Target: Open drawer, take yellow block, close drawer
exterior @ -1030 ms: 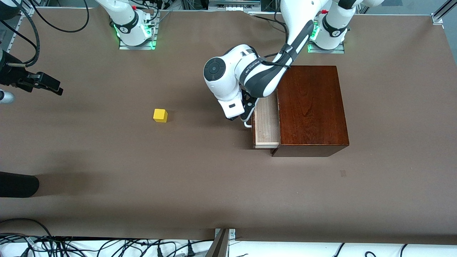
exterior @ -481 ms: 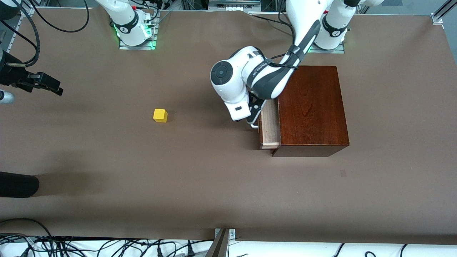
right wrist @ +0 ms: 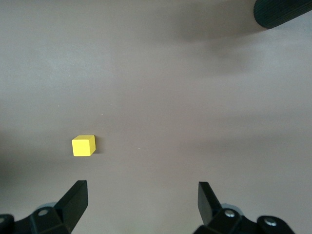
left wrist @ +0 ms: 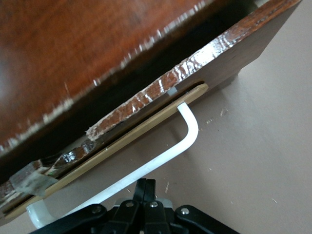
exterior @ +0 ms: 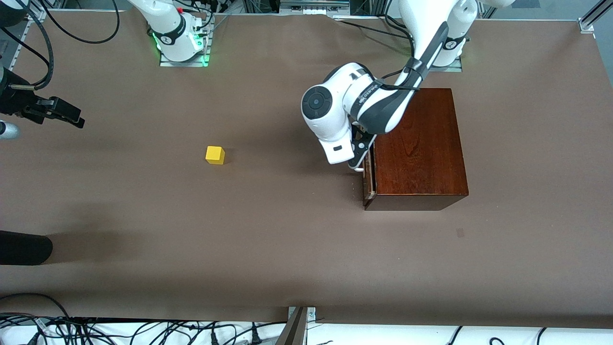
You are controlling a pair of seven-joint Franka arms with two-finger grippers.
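The dark mahogany box (exterior: 419, 143) stands toward the left arm's end of the table. Its drawer (exterior: 368, 179) is pushed almost fully in, with only a thin strip of pale wood showing (left wrist: 122, 139). My left gripper (exterior: 358, 160) is shut, and its fingertips (left wrist: 145, 184) press against the white bar handle (left wrist: 187, 136) from outside, holding nothing. The yellow block (exterior: 215, 155) sits on the bare table, apart from the box toward the right arm's end. My right gripper (exterior: 67, 115) is open and empty, waiting in the air, with the block (right wrist: 84, 146) below it and off to one side.
A black rounded object (exterior: 24, 247) lies at the table's edge toward the right arm's end, nearer the front camera; it also shows in the right wrist view (right wrist: 282, 12). Cables run along the table's edges.
My left gripper has pushed the handle toward the box, and the drawer has slid from well open to nearly shut. The block and the right arm have not moved.
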